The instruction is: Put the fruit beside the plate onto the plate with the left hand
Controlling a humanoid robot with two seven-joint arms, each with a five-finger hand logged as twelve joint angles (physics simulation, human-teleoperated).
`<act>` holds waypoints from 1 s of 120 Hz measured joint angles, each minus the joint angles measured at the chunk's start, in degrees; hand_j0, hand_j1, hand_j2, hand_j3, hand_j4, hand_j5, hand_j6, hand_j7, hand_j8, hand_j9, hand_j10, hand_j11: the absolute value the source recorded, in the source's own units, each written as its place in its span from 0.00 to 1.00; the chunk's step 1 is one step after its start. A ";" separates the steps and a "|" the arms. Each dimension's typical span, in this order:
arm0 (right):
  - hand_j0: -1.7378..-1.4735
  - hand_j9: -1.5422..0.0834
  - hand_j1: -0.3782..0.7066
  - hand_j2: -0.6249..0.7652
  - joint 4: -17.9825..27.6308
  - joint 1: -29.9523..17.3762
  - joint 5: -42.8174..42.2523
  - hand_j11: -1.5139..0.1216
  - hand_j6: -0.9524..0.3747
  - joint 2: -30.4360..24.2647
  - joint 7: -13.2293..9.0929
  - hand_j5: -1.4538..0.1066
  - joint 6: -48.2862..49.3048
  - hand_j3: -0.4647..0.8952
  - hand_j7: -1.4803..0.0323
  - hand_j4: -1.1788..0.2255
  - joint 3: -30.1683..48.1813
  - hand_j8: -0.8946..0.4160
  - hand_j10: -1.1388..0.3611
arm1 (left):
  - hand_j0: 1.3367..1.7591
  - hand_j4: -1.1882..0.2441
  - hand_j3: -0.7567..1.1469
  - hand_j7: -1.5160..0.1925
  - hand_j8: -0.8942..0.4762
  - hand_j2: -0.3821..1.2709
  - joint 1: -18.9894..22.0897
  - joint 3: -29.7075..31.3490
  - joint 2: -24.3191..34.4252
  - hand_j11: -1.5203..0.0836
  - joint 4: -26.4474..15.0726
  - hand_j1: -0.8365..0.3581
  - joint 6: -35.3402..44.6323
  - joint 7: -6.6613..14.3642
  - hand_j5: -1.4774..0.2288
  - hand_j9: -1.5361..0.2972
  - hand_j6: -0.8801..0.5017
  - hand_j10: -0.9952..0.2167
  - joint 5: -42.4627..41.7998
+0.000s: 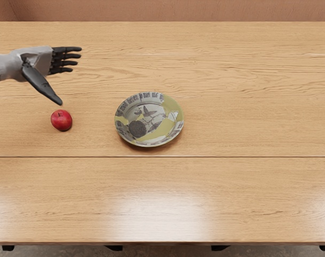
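A small red apple (61, 120) lies on the wooden table to the left of a patterned plate (149, 119). The plate, grey and yellow-green with dark drawings, sits near the table's middle and holds nothing. My left hand (58, 69) comes in from the left edge, above and slightly left of the apple. Its black fingers (67, 59) stretch out toward the right and the thumb points down toward the apple. The hand is open, holds nothing, and does not touch the fruit.
The wooden table (232, 187) stretches wide around the plate, with its front edge low in the view and a brown wall along the back.
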 joint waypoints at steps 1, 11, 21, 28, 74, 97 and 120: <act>0.30 0.94 0.04 0.45 0.00 -0.04 0.00 0.92 0.71 0.00 0.00 0.92 0.00 0.34 0.97 0.83 0.01 0.67 0.75 | 0.76 0.83 0.40 0.89 0.65 0.23 0.04 0.00 -0.02 0.95 0.00 0.99 0.00 0.01 0.87 0.84 0.64 0.82 0.00; 0.30 0.94 0.04 0.45 -0.02 -0.25 0.00 0.92 0.71 0.00 -0.04 0.92 0.00 0.34 0.97 0.83 0.01 0.67 0.75 | 0.76 0.83 0.40 0.89 0.65 0.23 -0.25 -0.01 -0.01 0.95 0.01 0.99 0.00 0.52 0.87 0.84 0.64 0.82 0.03; 0.30 0.94 0.04 0.45 -0.05 -0.32 0.00 0.92 0.71 0.00 -0.07 0.92 0.00 0.34 0.97 0.83 0.10 0.67 0.75 | 0.76 0.83 0.40 0.89 0.65 0.23 -1.05 -0.08 -0.15 0.95 -0.02 0.99 0.00 5.58 0.87 0.84 0.64 0.82 -0.02; 0.30 0.94 0.04 0.45 -0.06 -0.31 -0.01 0.92 0.71 0.00 -0.08 0.92 0.00 0.34 0.97 0.83 0.13 0.67 0.75 | 0.76 0.83 0.40 0.89 0.65 0.23 -3.05 -0.10 -0.96 0.95 -0.06 0.99 -0.01 11.43 0.87 0.84 0.64 0.82 0.13; 0.30 0.94 0.04 0.45 -0.07 0.03 0.00 0.92 0.71 0.00 -0.09 0.92 0.00 0.34 0.97 0.83 0.16 0.67 0.75 | 0.76 0.83 0.40 0.89 0.65 0.23 -14.68 -1.00 8.68 0.95 -25.05 0.99 -0.02 40.26 0.87 0.84 0.63 0.82 14.37; 0.30 0.94 0.04 0.45 -0.07 0.04 -0.04 0.92 0.71 0.00 -0.09 0.92 0.00 0.34 0.97 0.83 0.20 0.67 0.75 | 0.76 0.83 0.40 0.89 0.65 0.23 -13.08 -1.77 8.32 0.95 -34.12 0.99 0.03 41.41 0.86 0.84 0.63 0.82 25.06; 0.30 0.94 0.04 0.45 -0.07 0.10 -0.07 0.92 0.71 0.00 -0.09 0.92 0.00 0.34 0.97 0.83 0.22 0.67 0.75 | 0.76 0.81 0.40 0.87 0.64 0.23 -11.65 -1.79 5.28 0.93 -35.46 0.98 6.48 41.59 0.85 0.83 0.62 0.80 32.89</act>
